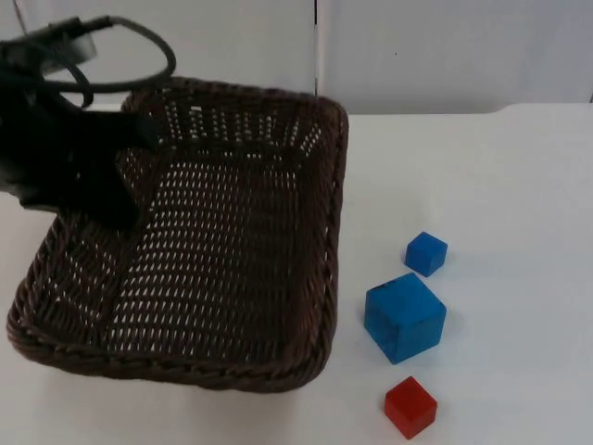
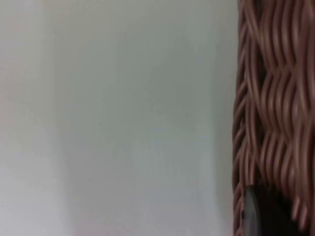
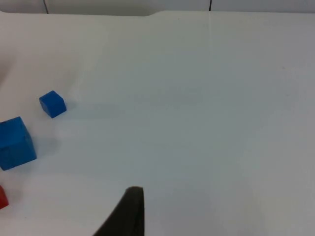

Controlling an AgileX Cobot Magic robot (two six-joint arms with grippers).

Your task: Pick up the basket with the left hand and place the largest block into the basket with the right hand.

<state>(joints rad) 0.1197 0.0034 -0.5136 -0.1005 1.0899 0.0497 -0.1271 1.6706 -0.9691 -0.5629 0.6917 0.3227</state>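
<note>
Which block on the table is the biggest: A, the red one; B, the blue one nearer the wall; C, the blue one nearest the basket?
C: the big blue block beside the basket clearly outsizes the small blue block and the red block.

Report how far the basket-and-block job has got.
Done: the left gripper is at the basket rim, apparently lifting that side. In hand: nothing yet for the right gripper, waiting over bare table. Left: the large blue block still sits beside the basket.
</note>
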